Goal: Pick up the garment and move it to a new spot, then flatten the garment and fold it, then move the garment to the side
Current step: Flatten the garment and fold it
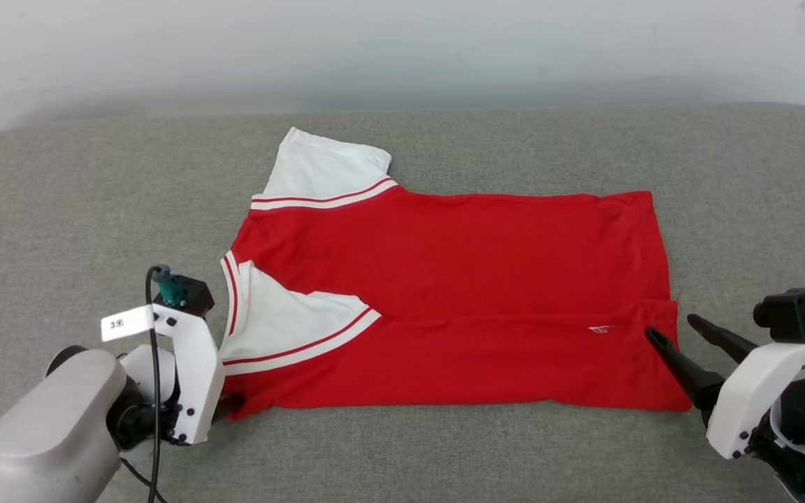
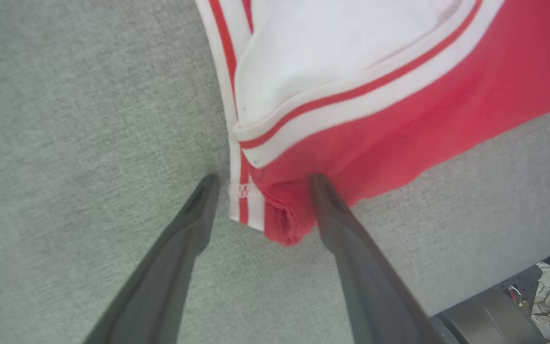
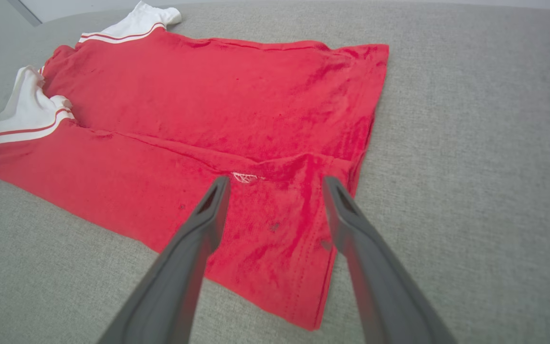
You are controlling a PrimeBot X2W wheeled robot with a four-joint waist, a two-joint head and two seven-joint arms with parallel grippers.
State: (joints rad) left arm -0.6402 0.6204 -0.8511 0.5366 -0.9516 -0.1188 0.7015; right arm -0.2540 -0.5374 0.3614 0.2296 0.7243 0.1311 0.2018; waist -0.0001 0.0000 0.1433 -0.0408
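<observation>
Jaws stand wide on both arms: left gripper (image 2: pixel 264 179) straddles the near collar-end corner of the garment (image 1: pixel 458 279), right gripper (image 3: pixel 277 180) hovers over its near hem corner. Folded lengthwise, it lies left-to-right on the grey cushion (image 1: pixel 402 454) between them.

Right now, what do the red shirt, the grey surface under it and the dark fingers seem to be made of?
Shirt: soft knit fabric, probably cotton or polyester, matte; it creases and folds limply.
Grey surface: woven upholstery cloth, matte; a fine heathered weave shows.
Fingers: likely hard plastic, dull dark grey; smooth moulded faces.
</observation>
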